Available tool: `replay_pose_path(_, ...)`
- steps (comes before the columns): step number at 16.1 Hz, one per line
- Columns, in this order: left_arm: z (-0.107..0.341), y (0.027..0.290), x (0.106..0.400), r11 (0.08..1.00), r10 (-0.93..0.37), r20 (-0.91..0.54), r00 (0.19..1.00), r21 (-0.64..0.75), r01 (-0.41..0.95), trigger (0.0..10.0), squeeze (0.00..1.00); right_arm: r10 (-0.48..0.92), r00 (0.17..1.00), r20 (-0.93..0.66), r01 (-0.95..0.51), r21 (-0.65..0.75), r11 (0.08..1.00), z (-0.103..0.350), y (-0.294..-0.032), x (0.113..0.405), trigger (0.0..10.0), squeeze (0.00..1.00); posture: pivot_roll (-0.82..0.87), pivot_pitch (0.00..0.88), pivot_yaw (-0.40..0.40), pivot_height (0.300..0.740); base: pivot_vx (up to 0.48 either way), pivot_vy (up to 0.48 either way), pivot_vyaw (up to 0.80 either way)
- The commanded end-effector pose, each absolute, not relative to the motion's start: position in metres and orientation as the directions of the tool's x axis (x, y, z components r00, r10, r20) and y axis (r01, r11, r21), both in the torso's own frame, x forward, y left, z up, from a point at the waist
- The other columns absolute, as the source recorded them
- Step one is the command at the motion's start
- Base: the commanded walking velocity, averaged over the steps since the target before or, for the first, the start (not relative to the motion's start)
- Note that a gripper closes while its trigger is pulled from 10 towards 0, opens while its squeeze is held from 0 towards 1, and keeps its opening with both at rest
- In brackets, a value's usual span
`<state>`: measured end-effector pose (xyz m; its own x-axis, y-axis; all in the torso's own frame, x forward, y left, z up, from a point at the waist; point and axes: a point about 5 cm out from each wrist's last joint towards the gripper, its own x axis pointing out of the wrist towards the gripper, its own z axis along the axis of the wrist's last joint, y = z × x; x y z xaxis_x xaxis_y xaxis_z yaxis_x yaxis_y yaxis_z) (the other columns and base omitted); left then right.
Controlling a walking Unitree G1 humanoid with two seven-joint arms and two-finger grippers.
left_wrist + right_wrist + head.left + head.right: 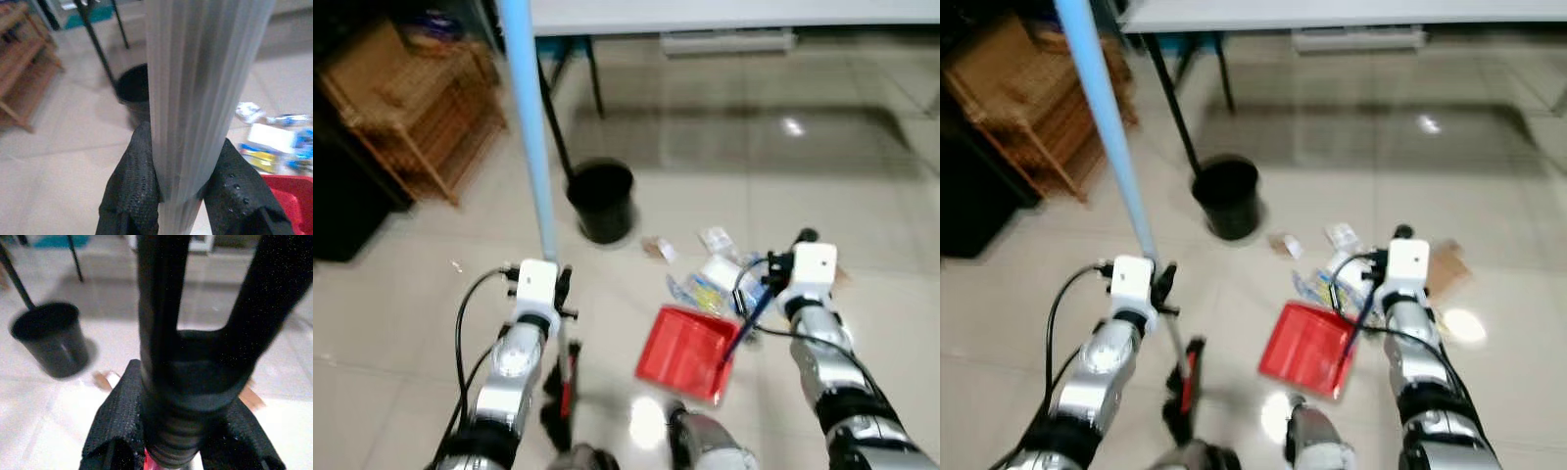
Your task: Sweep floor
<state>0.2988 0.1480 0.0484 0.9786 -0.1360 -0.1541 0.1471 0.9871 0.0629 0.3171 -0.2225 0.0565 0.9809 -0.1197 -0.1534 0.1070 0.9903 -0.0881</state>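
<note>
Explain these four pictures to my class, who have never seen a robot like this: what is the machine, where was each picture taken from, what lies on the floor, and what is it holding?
This is a walking robot with two silver arms, each ending in two black fingers. The two wide pictures come from cameras in its head, looking down at the floor. The two close-up pictures come from cameras on its wrists.

The left gripper is closed around a pale blue broom handle; the left wrist picture shows the fingers pressed on both sides of it. The right gripper is closed on the black handle of a red dustpan, which sits low by the floor.

On the tiled floor lies a small heap of wrappers and paper scraps, just beyond the dustpan. A black bin stands further off, near a table leg. A wooden rack stands to the left.
</note>
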Motion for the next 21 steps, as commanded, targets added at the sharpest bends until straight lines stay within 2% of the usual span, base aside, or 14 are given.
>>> replay_pose_path(1,0.0436,0.1590,0.2950,0.993,-0.109,-0.175,0.979,0.035,0.117,10.0,0.00,-0.108,0.986,-0.129,0.098,-0.085,0.992,0.0607,-0.2194,0.3191,10.0,0.00,-0.21,0.152,0.109,0.740,0.334,0.000,0.00)
replay_pose_path(3,0.0434,0.1599,0.2958,0.993,-0.107,-0.178,0.978,0.037,0.115,10.0,0.00,-0.110,0.985,-0.130,0.099,-0.087,0.991,0.0602,-0.2200,0.3183,10.0,0.00,-0.21,0.152,0.111,0.740,0.343,0.000,0.00)
replay_pose_path(14,0.0404,0.1597,0.2953,0.993,-0.103,-0.192,0.976,0.039,0.112,10.0,0.00,-0.120,0.984,-0.133,0.109,-0.084,0.990,0.0602,-0.2223,0.3178,10.0,0.00,-0.22,0.157,0.118,0.740,0.000,0.000,0.00)
replay_pose_path(21,0.0390,0.1650,0.2954,0.994,-0.090,-0.198,0.976,0.041,0.100,10.0,0.00,-0.121,0.985,-0.120,0.112,-0.082,0.990,0.0653,-0.2213,0.3229,10.0,0.00,-0.22,0.159,0.128,0.740,0.000,0.000,-0.77)
